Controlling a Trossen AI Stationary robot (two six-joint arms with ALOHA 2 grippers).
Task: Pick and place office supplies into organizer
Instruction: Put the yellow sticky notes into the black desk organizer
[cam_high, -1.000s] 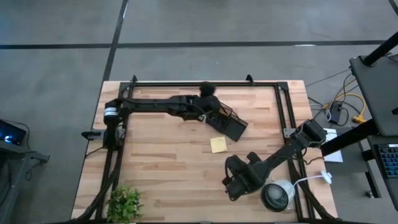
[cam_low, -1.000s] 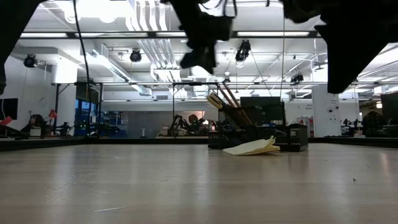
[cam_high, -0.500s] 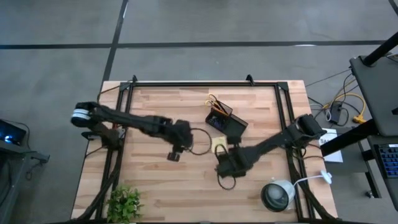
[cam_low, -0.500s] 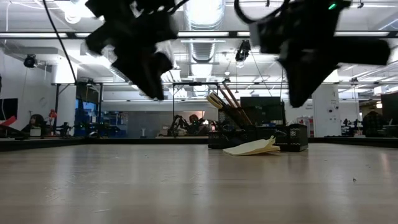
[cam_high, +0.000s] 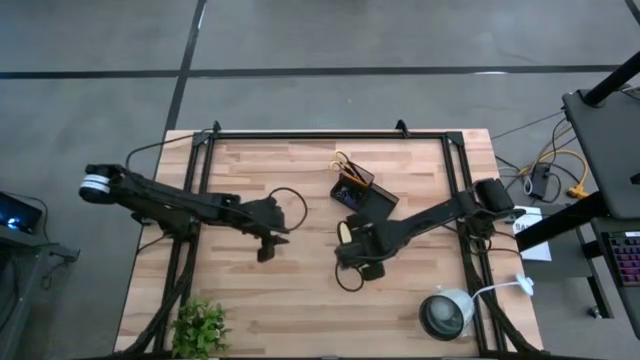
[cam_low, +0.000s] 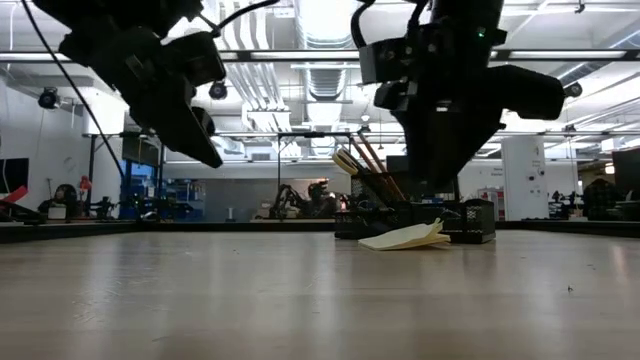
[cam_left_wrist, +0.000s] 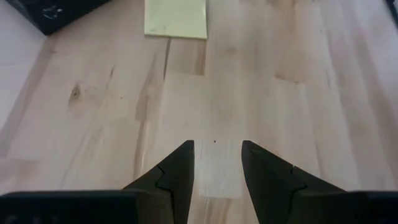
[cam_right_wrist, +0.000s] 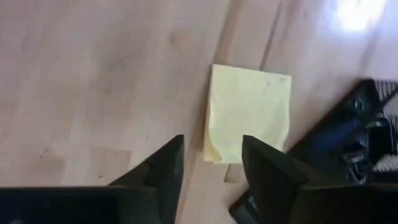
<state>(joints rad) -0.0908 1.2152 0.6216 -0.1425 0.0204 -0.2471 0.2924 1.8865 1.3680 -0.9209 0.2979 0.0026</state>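
The square yellow sticky-note pad (cam_right_wrist: 249, 112) lies flat on the wooden table, just left of the black organizer (cam_high: 364, 194). It also shows in the left wrist view (cam_left_wrist: 176, 17) and the low view (cam_low: 405, 237). Orange pencils (cam_low: 358, 160) and yellow-handled scissors (cam_high: 342, 160) stand in the organizer's cup. My right gripper (cam_right_wrist: 211, 155) is open above the table, right before the pad's near edge. My left gripper (cam_left_wrist: 217, 158) is open and empty above the table, left of the pad, at the table's middle (cam_high: 266, 248).
A round grey-white lamp (cam_high: 445, 314) stands at the near right. A green plant (cam_high: 200, 326) stands at the near left corner. A black frame (cam_high: 330, 134) runs along the table's far edge and sides. Bare wood lies between the two grippers.
My left gripper has swung away from the organizer toward the table's left and near side, to the table's middle. My right gripper has gone from beside the lamp toward the far-left, up to the sticky-note pad. The pad and the organizer have stayed where they were.
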